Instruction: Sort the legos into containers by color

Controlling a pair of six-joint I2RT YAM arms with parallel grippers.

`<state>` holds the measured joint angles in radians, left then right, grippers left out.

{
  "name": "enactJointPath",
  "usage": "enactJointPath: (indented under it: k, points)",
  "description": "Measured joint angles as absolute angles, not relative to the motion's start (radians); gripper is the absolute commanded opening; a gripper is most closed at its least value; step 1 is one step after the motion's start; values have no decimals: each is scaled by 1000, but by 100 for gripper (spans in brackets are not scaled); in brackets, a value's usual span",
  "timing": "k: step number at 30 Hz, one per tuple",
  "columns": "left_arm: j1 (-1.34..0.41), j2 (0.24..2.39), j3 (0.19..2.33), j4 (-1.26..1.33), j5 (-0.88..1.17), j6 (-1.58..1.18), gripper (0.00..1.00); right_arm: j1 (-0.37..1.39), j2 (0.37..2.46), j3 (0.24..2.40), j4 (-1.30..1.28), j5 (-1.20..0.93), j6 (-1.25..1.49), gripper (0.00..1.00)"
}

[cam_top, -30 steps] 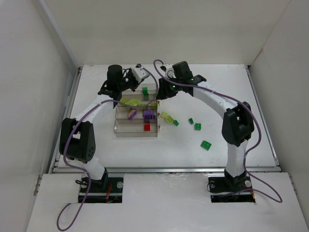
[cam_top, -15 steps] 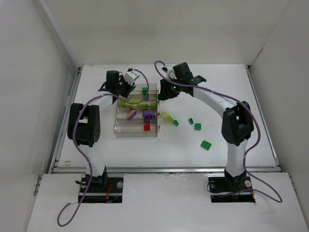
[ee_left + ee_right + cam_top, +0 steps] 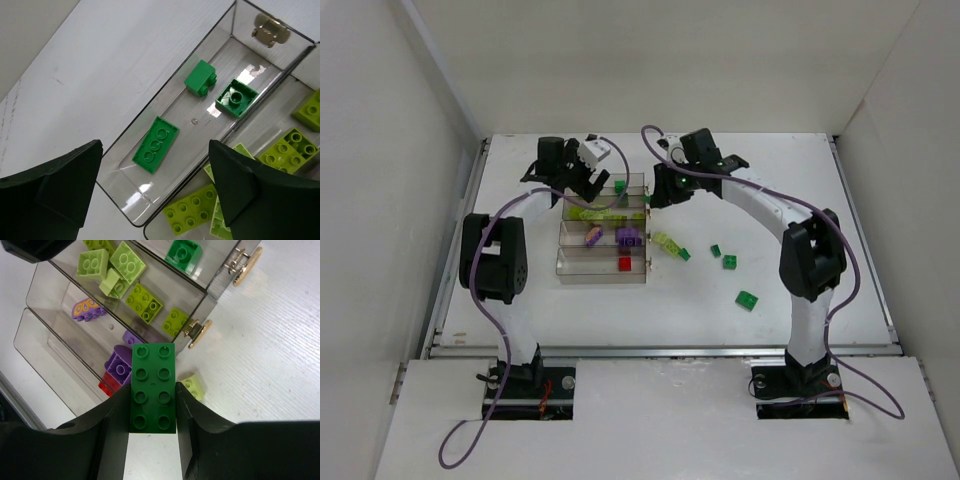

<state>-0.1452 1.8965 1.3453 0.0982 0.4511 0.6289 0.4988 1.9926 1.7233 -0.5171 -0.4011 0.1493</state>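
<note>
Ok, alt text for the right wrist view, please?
The right gripper clamps a dark green eight-stud brick, with the clear tray beyond. It holds yellow-green bricks, purple bricks, a red brick and a green brick.

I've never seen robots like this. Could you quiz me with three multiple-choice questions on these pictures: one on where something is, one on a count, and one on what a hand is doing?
1. Where is the red brick?
A. In the bin nearest the arms' bases
B. On the bare table
C. In a hand

2. How many green bricks lie in the far bin under the left hand?
A. One
B. Three
C. Six

3. What is the right hand doing?
A. Standing open and empty
B. Gripping a dark green brick
C. Resting on the table

Answers:
1 A: the top view shows it inside that bin.
2 B: the left wrist view shows three on that bin's floor.
3 B: the right wrist view shows the brick clamped between its fingers.
</note>
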Motion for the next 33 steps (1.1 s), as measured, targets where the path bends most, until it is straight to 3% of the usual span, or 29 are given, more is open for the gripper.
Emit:
enactJointPath:
  k: [10,19,27,33]
  points:
    - [-196,1663,1187,111,676,1079,65,435,2009,1834,-575,-468,154,0]
    - [-368,1575,1118,187,775,1280,68,472,2009,1836,-576,-525,163,0]
    - [-387,1588,1118,178,780,1336,56,497,2009,1836,-569,-524,165,0]
    - [-389,1606,1119,110,772,1390,59,500,2009,1835,-567,-525,173,0]
